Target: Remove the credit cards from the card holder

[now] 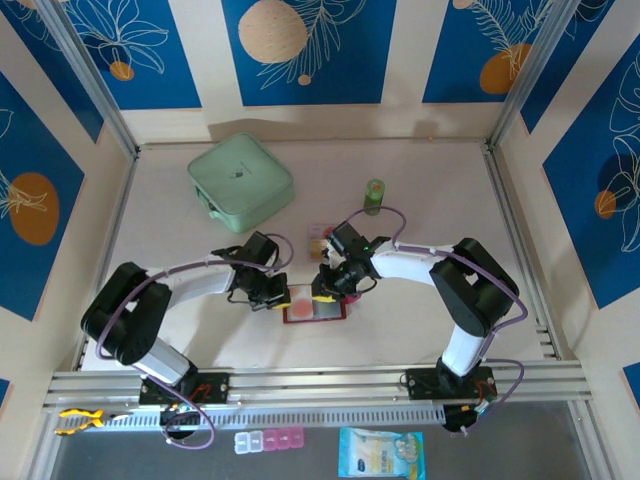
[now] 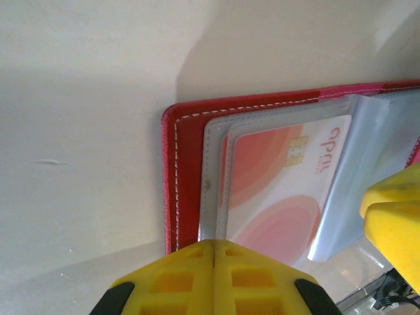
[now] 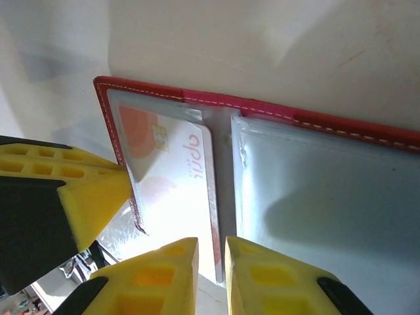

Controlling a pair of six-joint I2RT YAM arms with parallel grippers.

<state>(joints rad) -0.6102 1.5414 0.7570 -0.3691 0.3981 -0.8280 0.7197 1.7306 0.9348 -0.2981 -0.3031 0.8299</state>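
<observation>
**Red card holder lies open, one card showing in its sleeve**

In front of the near rail lie a strip of small pink and white pill boxes (image 1: 268, 440) and a blue printed packet (image 1: 380, 452).

On the pale worktop (image 1: 390, 340), close to the near edge and about midway between the left and right edges, the small dark red leather-like card holder (image 1: 315, 310) lies spread open, with its clear plastic sleeves (image 3: 315, 210) facing up. A white credit card with orange-red circles and a gold chip (image 2: 275, 190) sits inside the sleeve on the holder's left half.

The left fingers (image 2: 177, 279), yellow and ribbed, are pressed together with no gap. Their tip rests at the left edge of the card holder. The right fingers (image 3: 164, 275), also yellow, stand a narrow slit apart directly over the holder's middle fold, and the card's long edge runs into the slit. I cannot tell whether they pinch the card or the sleeve.

Just beyond the holder, partly hidden by the right wrist, lies a small flat tan-and-pink rectangle (image 1: 319, 234), too small to make out. Farther back, right of centre, stands a small green bottle (image 1: 374, 196). A mint-green square case with rounded corners (image 1: 240, 180) lies near the far edge, left of centre.
</observation>
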